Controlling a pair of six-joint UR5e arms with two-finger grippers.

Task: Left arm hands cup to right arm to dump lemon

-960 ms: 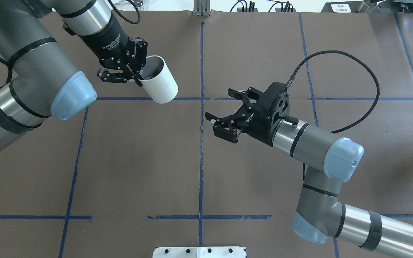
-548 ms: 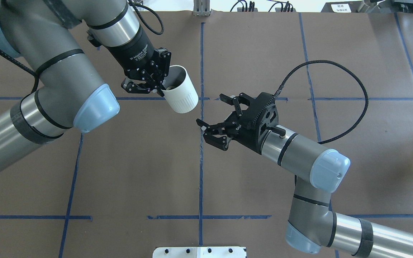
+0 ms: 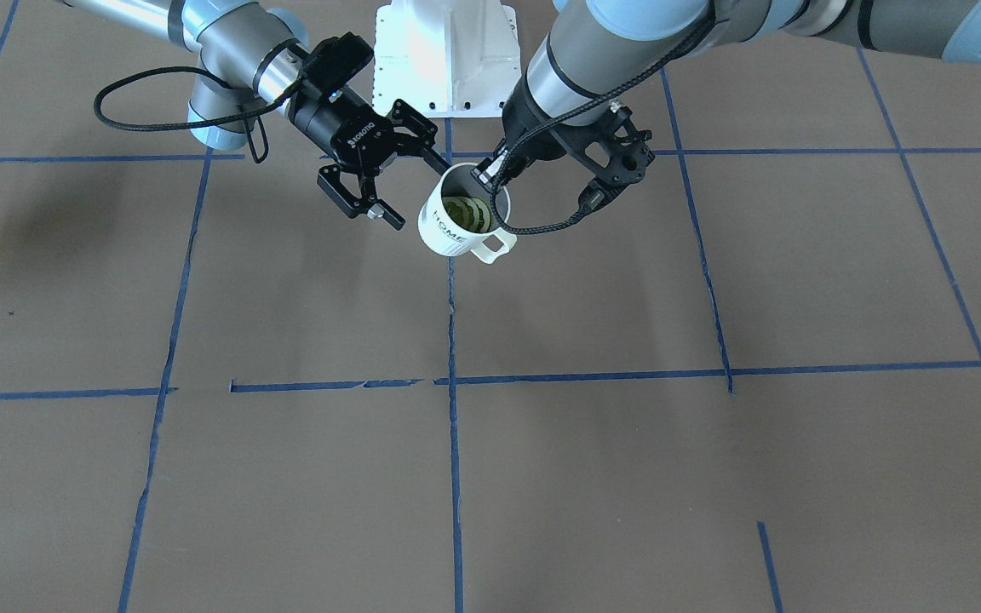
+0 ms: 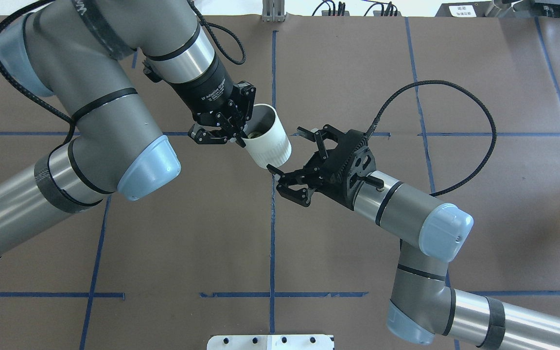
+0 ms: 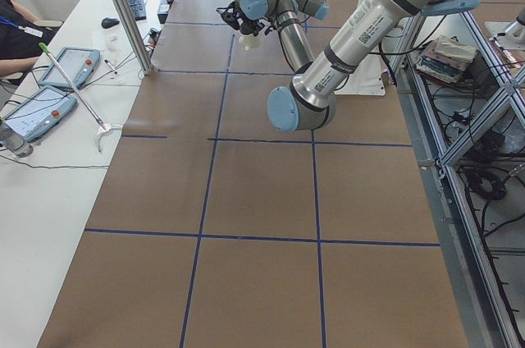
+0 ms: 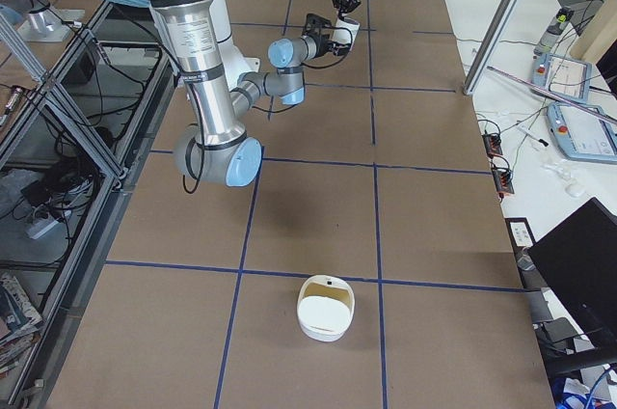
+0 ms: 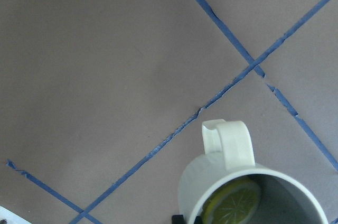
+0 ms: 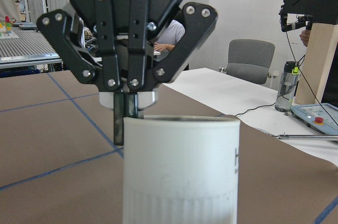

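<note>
Exterior front-facing view: nearest lies the brown table (image 3: 712, 494), crossed by blue tape lines (image 3: 627, 375). Further back, the white cup (image 3: 455, 228) with "HOME" on its side hangs above the table near the middle line, tilted, its handle on the camera's side. Yellow-green lemon slices (image 3: 467, 213) lie inside it. The left gripper (image 3: 487, 175) is clenched on the far part of the cup's rim. The right gripper (image 3: 412, 189) stands just beside the cup, jaws spread wide, grasping nothing. Behind both is the white robot base (image 3: 448, 51).
</note>
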